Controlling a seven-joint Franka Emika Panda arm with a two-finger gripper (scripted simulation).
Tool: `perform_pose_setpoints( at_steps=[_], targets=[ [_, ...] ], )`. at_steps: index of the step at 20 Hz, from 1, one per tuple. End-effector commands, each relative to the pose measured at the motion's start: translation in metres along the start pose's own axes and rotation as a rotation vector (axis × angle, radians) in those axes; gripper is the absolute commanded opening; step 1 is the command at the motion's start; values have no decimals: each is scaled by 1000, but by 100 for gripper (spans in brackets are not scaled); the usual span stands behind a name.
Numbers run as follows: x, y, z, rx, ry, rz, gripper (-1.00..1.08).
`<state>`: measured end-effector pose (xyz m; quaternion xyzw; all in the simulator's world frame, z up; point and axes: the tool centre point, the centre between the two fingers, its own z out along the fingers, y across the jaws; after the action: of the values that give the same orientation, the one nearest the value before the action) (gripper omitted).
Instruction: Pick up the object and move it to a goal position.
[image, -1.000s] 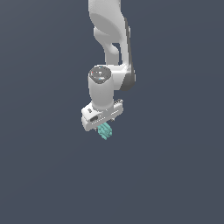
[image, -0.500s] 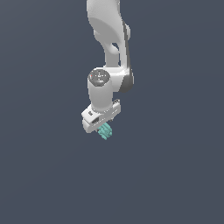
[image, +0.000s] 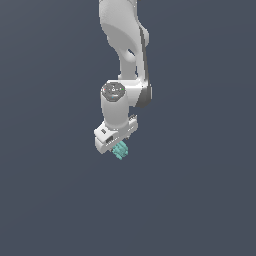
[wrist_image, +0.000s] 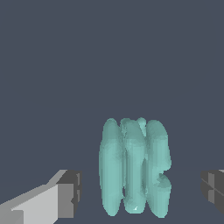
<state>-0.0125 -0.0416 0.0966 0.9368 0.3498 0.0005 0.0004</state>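
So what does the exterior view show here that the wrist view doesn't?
Only the exterior view shows the white arm reaching down, with the gripper over the piece. Only the wrist view shows the jaws open, a clear gap on each side of the piece, and its ridges. Both show the teal piece on a plain dark background.

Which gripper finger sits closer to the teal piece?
The finger with its white body showing; the other, just a dark tip, leaves the teal piece a wider gap.

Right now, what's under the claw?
The ridged teal piece sits just below the claw, between its open fingers with gaps either side. Beyond it only plain dark background; any contact underneath is hidden.
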Motion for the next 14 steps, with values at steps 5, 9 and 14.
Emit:
perform_pose_setpoints(
  at_steps=[5, 9, 14],
  targets=[
    [-1, -1, 31, 1, -1, -3, 100],
    [-1, -1, 41, 1, -1, -4, 100],
    [0, 0, 42, 1, -1, -4, -100]
  ],
)
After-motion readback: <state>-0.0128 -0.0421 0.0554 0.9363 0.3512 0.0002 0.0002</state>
